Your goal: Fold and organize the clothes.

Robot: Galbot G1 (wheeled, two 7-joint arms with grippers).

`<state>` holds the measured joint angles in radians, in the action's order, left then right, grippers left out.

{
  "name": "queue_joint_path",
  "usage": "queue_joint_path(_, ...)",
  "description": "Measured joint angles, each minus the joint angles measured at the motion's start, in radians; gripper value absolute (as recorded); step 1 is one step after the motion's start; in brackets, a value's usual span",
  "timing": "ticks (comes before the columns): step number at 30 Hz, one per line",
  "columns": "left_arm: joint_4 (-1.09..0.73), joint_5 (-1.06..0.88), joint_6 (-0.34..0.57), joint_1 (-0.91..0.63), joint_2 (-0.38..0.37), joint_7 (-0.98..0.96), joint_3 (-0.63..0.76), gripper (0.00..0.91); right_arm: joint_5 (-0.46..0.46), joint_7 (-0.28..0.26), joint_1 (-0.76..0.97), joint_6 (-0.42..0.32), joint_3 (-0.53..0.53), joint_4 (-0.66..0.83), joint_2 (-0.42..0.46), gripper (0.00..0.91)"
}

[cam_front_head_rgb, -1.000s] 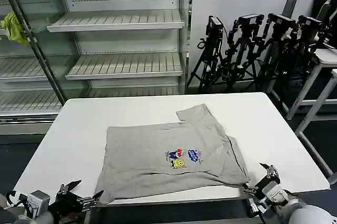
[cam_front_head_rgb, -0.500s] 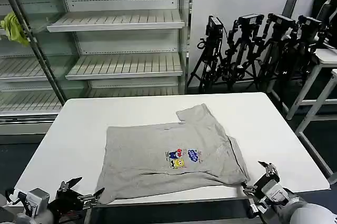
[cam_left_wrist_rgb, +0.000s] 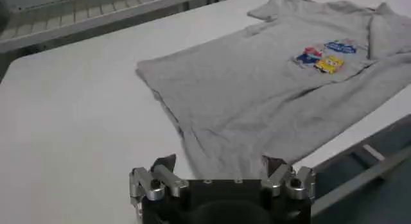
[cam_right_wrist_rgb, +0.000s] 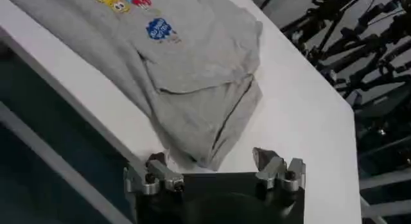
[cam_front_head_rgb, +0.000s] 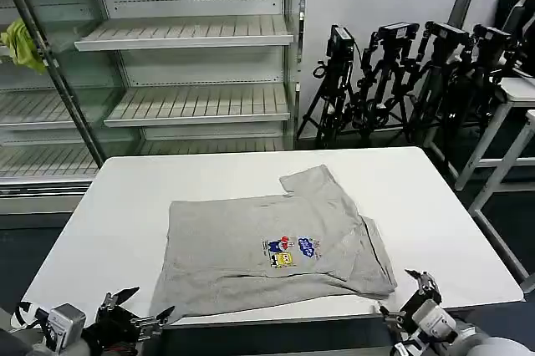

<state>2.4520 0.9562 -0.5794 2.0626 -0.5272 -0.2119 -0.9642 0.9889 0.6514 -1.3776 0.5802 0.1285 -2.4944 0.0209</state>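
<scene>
Light grey short-sleeved shirt (cam_front_head_rgb: 272, 247) with cartoon chest print (cam_front_head_rgb: 292, 251) lies partly folded on white table (cam_front_head_rgb: 125, 197), toward near edge, one sleeve pointing far. Left gripper (cam_front_head_rgb: 134, 316) hangs just off table's near-left edge, jaws spread wide, holding nothing, beside shirt's near-left corner. Right gripper (cam_front_head_rgb: 405, 299) sits off near-right edge by shirt's folded corner, jaws likewise apart and empty. Yellow-green cloth (cam_front_head_rgb: 23, 43) on far-left shelf rack (cam_front_head_rgb: 188, 34).
</scene>
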Motion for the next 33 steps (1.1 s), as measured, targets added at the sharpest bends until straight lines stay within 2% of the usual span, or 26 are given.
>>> queue_joint_path(4,0.012,0.01,0.001,-0.015,0.0,-0.009,0.006,0.907,0.018,0.0,-0.008,-0.002,0.04,-0.001,-0.014,0.907)
queue_joint_path(8,0.011,0.007,0.006,-0.064,-0.012,-0.013,0.029,0.907,0.021,-0.016,-0.013,-0.015,0.126,0.016,-0.059,0.907)
queue_joint_path(12,-0.011,-0.044,0.029,-0.149,-0.035,0.006,0.062,0.907,-0.009,-0.052,-0.004,-0.047,0.204,0.065,-0.14,0.907)
queue_joint_path(16,-0.048,-0.105,0.052,-0.263,-0.076,0.032,0.102,0.907,-0.053,-0.086,0.035,-0.076,0.228,0.134,-0.235,0.907)
queue_joint_path(25,-0.177,-0.115,0.043,-0.56,-0.164,0.037,0.232,0.907,-0.1,-0.163,0.275,-0.069,0.135,0.345,-0.468,0.907)
queue_joint_path(33,-0.338,-0.037,0.021,-0.807,-0.194,0.04,0.377,0.907,-0.118,-0.22,0.548,-0.041,-0.033,0.581,-0.664,0.907)
